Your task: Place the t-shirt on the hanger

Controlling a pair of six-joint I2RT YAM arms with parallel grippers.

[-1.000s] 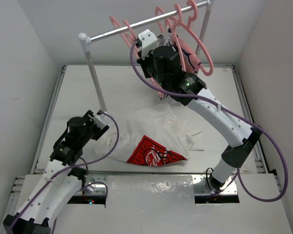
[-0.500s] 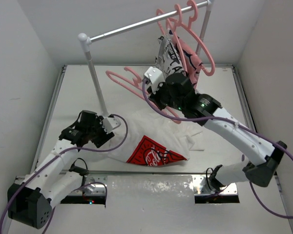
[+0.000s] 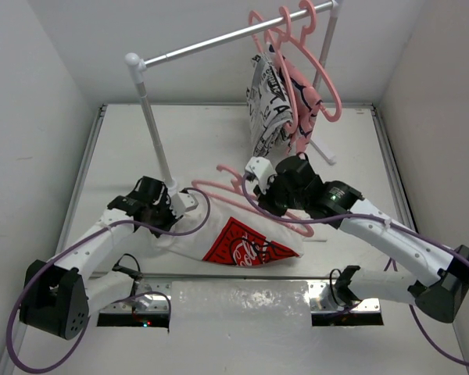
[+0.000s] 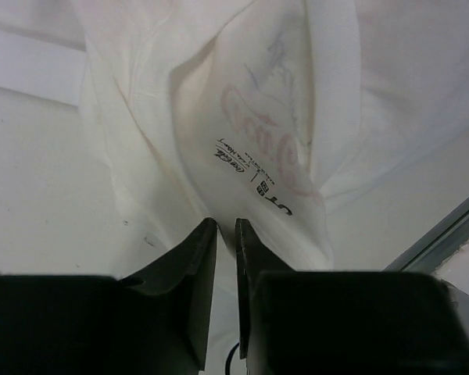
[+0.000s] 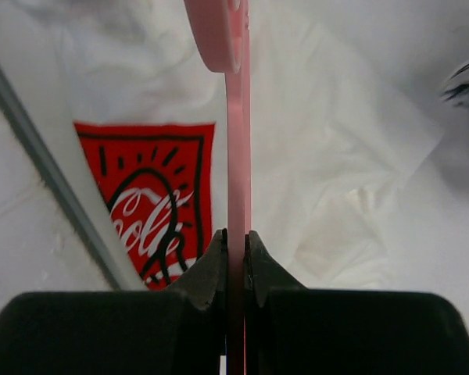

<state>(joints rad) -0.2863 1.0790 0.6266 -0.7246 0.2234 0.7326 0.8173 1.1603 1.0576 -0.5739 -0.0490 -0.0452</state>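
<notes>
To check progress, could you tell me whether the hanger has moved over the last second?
Yes. The hanger, clamped in the right gripper, has come down from the rail toward the near edge and is now over the t-shirt.

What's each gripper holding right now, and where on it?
Right gripper clamps the hanger on a thin bar. Left gripper nearly closed at the t-shirt edge; hold unclear.

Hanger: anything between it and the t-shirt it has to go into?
Nothing visible. The right gripper is shut on the hanger, which sits over the t-shirt with no object between them. The black-and-white garment hangs on the rail farther back, out of the path.
</notes>
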